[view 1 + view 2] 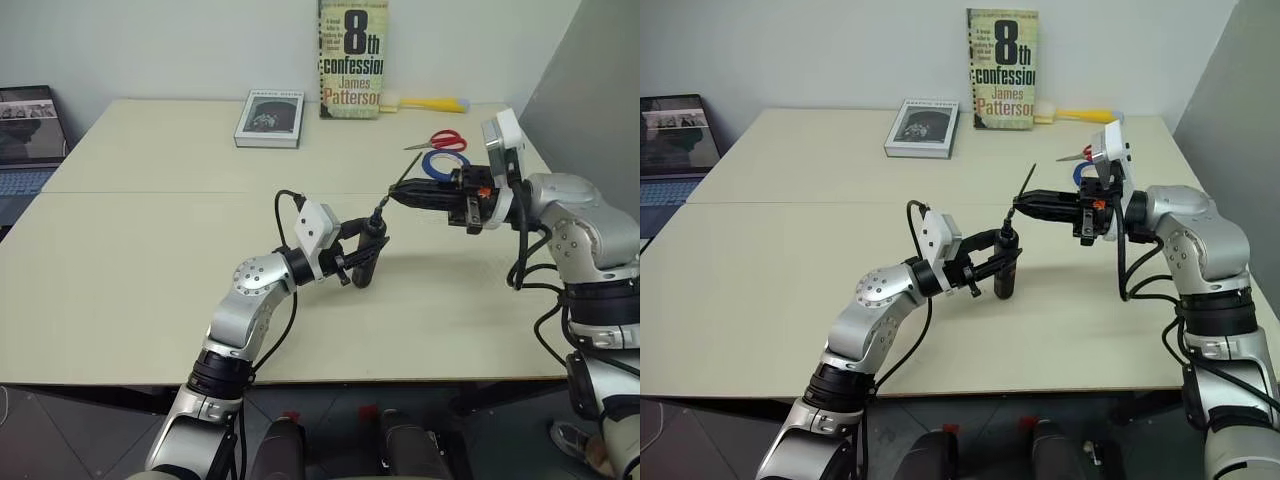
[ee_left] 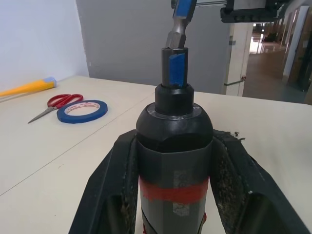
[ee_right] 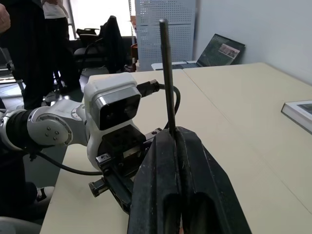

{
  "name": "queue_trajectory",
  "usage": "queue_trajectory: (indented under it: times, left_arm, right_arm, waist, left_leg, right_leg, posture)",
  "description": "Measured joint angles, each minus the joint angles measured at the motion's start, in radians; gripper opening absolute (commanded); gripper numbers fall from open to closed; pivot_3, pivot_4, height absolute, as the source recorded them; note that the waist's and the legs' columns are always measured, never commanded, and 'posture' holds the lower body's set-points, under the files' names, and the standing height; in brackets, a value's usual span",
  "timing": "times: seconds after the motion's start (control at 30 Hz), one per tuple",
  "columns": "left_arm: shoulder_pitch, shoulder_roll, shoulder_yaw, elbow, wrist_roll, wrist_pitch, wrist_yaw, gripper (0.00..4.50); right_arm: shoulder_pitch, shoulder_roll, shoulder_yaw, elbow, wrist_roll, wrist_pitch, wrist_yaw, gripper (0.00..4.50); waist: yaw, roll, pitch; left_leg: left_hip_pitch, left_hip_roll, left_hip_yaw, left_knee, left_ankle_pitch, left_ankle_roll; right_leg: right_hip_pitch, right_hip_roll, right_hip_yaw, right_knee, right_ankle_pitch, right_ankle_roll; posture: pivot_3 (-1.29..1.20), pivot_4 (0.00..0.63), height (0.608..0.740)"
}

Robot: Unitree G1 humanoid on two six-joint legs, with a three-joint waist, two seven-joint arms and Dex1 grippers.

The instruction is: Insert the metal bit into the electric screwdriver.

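Left wrist view tells me my left claw (image 1: 362,262) clamps the electric screwdriver (image 2: 174,141), right claw (image 1: 400,194) clamps the metal bit (image 3: 167,83) at twelve o'clock, unseated.

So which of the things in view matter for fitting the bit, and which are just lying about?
In the job:
- electric screwdriver, held in the left gripper
- metal bit, held in the right gripper

Lying about:
- scissors
- blue tape roll
- yellow-handled brush
- two books
- laptop
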Motion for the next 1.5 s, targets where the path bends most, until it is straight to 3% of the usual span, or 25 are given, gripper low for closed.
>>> queue_trajectory:
  times: [0.97,1.5]
  left_arm:
    - [0.000,0.009,-0.008,-0.001,0.013,-0.025,-0.026,1.65]
    - [0.000,0.009,-0.011,-0.001,0.016,-0.027,-0.026,1.65]
  right_arm:
    - [-0.204,-0.032,0.107,0.150,-0.111,0.023,0.219,0.00]
    - [-0.243,-0.031,0.126,0.229,-0.143,-0.026,0.261,0.00]
  waist:
    - [0.000,0.000,0.000]
    - [0.000,0.000,0.000]
  left_leg:
    - [0.000,0.000,0.000,-0.001,0.000,0.000]
    - [0.000,0.000,0.000,-0.001,0.000,0.000]
  right_leg:
    - [-0.001,0.000,0.000,0.000,0.000,0.001]
    - [-0.001,0.000,0.000,0.000,0.000,0.001]
  posture:
    - [0.00,0.150,0.740]
    - [0.00,0.150,0.740]
